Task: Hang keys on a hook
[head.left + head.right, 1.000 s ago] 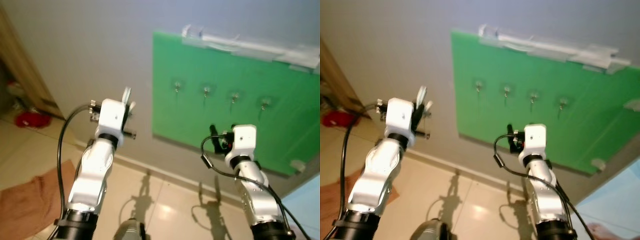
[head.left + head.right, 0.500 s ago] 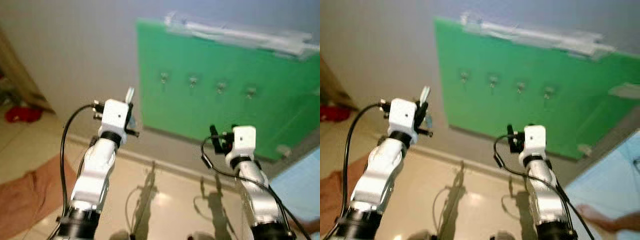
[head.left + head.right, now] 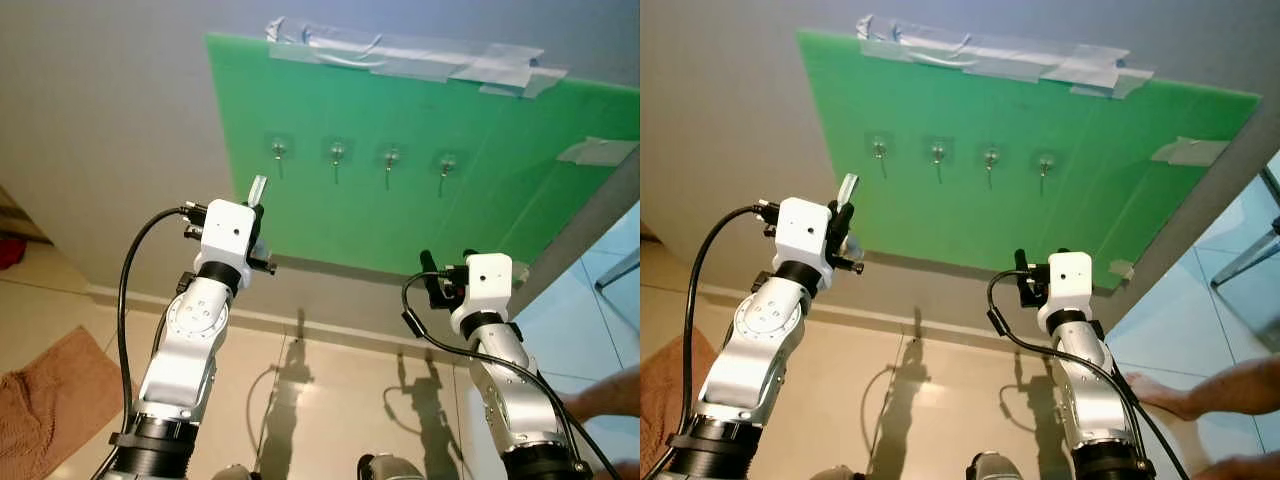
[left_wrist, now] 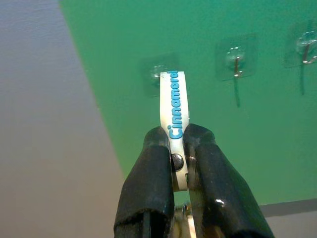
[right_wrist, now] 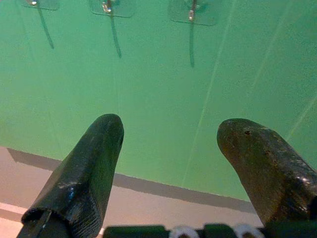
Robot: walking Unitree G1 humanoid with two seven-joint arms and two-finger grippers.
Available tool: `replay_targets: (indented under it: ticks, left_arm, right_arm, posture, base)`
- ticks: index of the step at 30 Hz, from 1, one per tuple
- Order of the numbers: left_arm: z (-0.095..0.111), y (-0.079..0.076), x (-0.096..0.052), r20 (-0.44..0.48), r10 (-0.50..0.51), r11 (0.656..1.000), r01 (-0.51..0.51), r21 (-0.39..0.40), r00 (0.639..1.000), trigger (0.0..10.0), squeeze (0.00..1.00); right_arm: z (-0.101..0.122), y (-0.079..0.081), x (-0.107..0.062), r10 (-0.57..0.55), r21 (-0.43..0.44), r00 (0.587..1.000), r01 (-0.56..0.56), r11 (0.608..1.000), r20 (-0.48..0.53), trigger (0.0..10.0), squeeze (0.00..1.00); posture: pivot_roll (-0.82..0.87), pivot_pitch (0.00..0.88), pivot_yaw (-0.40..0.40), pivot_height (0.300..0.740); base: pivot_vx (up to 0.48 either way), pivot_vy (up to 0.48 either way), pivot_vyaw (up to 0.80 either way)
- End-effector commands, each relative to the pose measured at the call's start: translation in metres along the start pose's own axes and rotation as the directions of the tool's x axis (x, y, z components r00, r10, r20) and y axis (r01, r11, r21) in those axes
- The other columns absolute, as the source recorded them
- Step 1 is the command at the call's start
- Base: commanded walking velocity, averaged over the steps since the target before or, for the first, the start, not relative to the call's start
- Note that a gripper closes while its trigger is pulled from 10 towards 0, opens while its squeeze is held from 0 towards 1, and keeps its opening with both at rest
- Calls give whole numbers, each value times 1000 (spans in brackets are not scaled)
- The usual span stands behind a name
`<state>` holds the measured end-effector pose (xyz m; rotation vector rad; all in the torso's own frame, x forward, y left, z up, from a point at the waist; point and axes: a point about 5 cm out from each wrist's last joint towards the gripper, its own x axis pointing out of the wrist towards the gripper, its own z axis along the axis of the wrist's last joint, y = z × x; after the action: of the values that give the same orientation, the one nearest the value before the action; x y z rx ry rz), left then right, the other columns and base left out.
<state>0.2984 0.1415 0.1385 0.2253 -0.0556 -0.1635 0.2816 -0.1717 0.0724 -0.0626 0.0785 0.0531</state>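
The left gripper (image 4: 179,148) is clamped on a white key tag (image 4: 174,106) with blue lettering, the tag standing upright between the black fingers (image 4: 148,178) and held up before the green board (image 3: 400,200), with the leftmost hook (image 3: 279,152) at about one o'clock from it in the left eye view. The board is taped to the grey wall (image 3: 110,150) and carries four hooks in a row, the others (image 3: 338,154), (image 3: 391,157) and (image 3: 447,161) running toward three o'clock. The right gripper (image 5: 171,144) holds nothing, its fingers spread wide and pointed at the lower part of the board, while a brown cloth (image 3: 45,400) lies on the floor at eight o'clock and a person's foot (image 3: 1160,392) rests on the tiles at four o'clock.
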Motion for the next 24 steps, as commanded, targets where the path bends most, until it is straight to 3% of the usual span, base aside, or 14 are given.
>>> replay_targets:
  ticks: [1,12,19,24]
  left_arm:
    - [2,2,-1,10,-2,1000,2,3,1000,0,0]
    - [4,-3,1,11,-34,999,34,27,999,0,0]
    - [4,-14,0,14,-123,992,123,23,992,0,0]
    - [5,-10,2,13,-115,993,115,21,993,0,0]
  right_arm:
    - [0,-1,0,-1,-7,1000,1,1000,4,10000,153]
    - [0,0,-1,5,-7,1000,-5,1000,6,10000,153]
    - [0,2,-1,8,-6,1000,-8,1000,6,10000,157]
    - [0,3,0,15,-6,1000,-15,1000,5,10000,157]
  posture:
    - [-76,66,9,740]
    - [-73,71,6,740]
    - [-76,69,11,740]
    - [-71,65,11,740]
  base:
    - [0,0,0]
    - [436,0,0]
    - [480,0,0]
    - [480,0,0]
